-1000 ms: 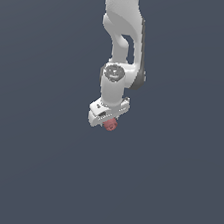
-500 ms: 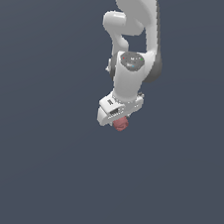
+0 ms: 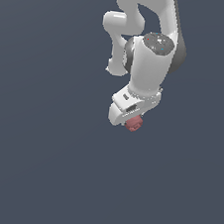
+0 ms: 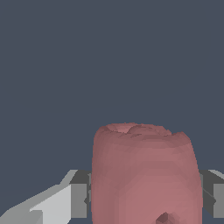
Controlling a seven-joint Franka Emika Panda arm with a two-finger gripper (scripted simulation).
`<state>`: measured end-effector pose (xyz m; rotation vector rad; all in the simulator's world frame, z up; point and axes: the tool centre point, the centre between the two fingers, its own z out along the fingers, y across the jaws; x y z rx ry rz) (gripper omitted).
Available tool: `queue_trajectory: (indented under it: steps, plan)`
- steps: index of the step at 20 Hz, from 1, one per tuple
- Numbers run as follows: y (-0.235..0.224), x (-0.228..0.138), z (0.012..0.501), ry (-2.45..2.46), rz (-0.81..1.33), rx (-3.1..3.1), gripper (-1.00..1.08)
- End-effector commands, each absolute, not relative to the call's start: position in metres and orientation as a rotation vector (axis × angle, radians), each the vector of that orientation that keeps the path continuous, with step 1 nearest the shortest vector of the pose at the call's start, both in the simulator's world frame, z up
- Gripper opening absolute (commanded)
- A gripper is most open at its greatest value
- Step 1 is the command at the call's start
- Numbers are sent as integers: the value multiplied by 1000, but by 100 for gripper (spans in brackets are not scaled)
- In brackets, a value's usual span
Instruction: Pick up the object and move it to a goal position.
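The object is a small dull red-pink lumpy ball [image 3: 134, 124]. It sits at the tip of my white gripper [image 3: 133, 121], which hangs from the arm in mid-air, well above the dark grey ground. In the wrist view the ball [image 4: 144, 175] fills the space between the two fingers [image 4: 78, 199], which press on its two sides. The gripper is shut on the ball. The fingertips are mostly hidden behind the hand in the exterior view.
A plain dark grey-blue surface [image 3: 37, 164] fills both views. No other object, container or goal marker shows.
The arm has carried the ball toward the exterior view's right and closer to the camera, so the wrist looks bigger. The ball stays in the grip.
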<state>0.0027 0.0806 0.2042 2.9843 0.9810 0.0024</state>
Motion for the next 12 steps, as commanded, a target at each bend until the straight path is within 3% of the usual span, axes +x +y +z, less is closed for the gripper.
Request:
queue_trajectory:
  steps: [1, 12]
  plan:
    - [87, 8, 214, 980, 1, 2985, -100]
    - [95, 17, 226, 979, 0, 2985, -100]
